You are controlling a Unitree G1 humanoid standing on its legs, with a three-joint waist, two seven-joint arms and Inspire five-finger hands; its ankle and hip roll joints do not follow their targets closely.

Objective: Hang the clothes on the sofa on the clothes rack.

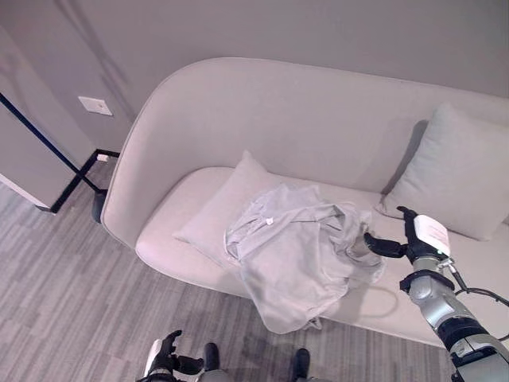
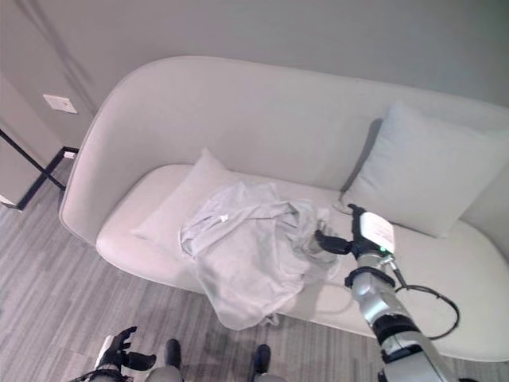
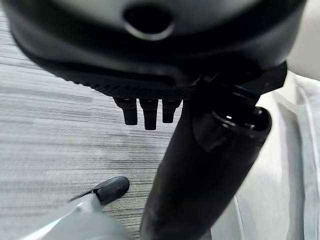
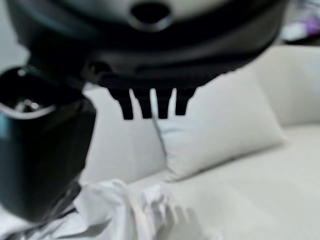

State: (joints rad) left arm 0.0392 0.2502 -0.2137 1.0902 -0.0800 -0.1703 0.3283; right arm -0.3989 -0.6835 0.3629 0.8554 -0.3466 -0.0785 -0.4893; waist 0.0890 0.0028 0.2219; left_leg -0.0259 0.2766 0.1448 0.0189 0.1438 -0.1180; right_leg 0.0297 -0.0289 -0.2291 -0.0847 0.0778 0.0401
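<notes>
A: Shirt point(image 1: 298, 251) where?
B: Crumpled heap mid-seat on the sofa point(image 1: 262, 111), draped over a cushion point(image 1: 227, 208), hem hanging off the front edge.
A: Right robot hand point(image 1: 398, 239)?
B: At the heap's right side, fingers extended and hovering above the fabric, not pinching. I'd guess it's lining up a grab.
A: Left robot hand point(image 1: 167, 362)?
B: Low over the floor, fingers relaxed, holding nothing. Idle.

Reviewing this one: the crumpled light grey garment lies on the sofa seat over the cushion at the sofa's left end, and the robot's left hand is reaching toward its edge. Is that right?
One detail is off: the right hand, not the left, reaches toward the garment's edge, as the left eye view shows. The left hand hangs low over the floor. The garment does lie on the sofa seat over the left cushion.
</notes>
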